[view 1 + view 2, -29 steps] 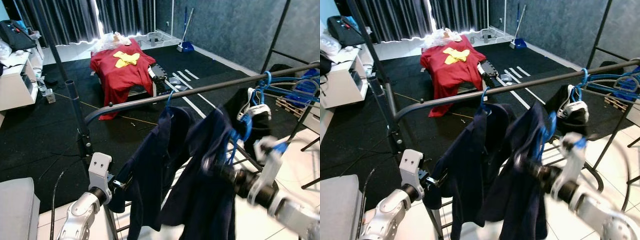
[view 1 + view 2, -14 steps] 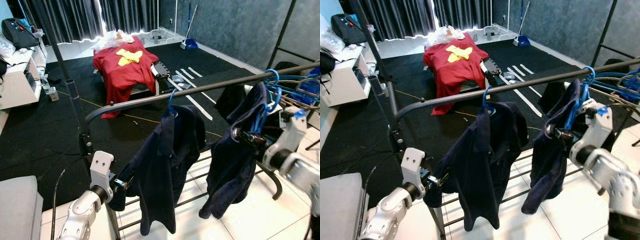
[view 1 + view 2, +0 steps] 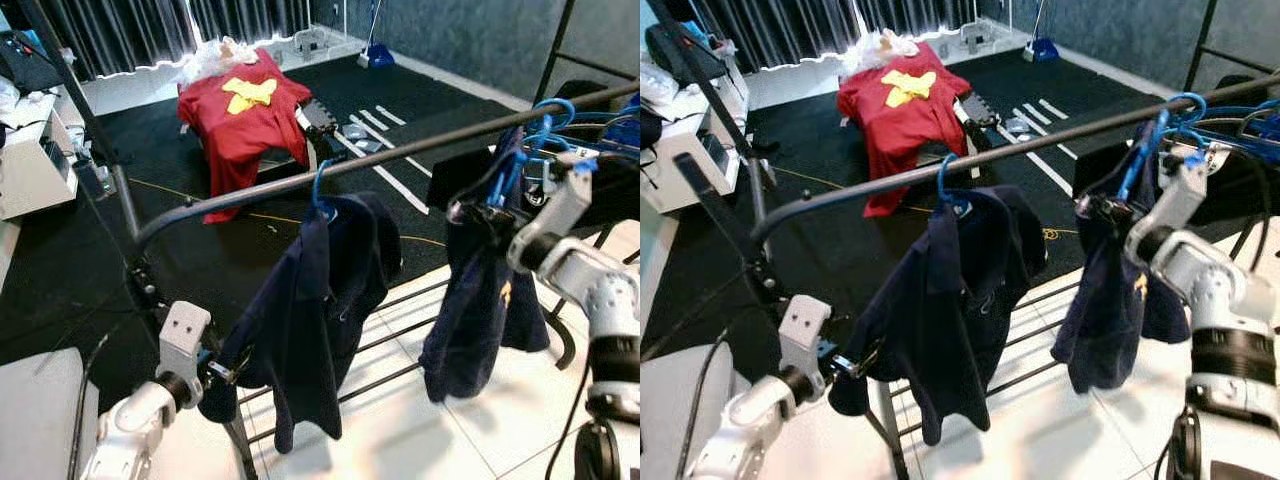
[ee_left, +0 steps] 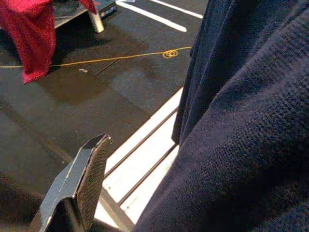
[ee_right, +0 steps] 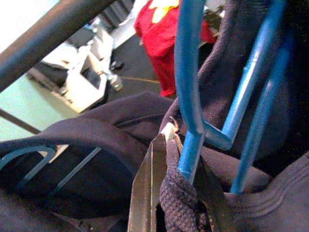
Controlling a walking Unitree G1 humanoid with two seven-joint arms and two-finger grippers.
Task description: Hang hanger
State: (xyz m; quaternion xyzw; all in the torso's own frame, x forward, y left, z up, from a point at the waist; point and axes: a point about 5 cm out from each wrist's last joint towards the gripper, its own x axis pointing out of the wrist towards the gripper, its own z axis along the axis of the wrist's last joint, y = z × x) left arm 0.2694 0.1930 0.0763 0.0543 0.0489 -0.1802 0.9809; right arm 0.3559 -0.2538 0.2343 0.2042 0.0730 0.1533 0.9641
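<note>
At the rail (image 3: 400,150), blue hanger (image 5: 189,87) (garment-draped), pinched in right end effector (image 5: 176,193)

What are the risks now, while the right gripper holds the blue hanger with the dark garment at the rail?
1. The right gripper pinches cloth together with the blue hanger; opening may snag the dark garment and drag it off.
2. The hanger's hook sits among other blue hangers on the rail; it may tangle or miss the rail.
3. The left gripper rests against the first hung garment; moving that arm might pull it askew.
</note>
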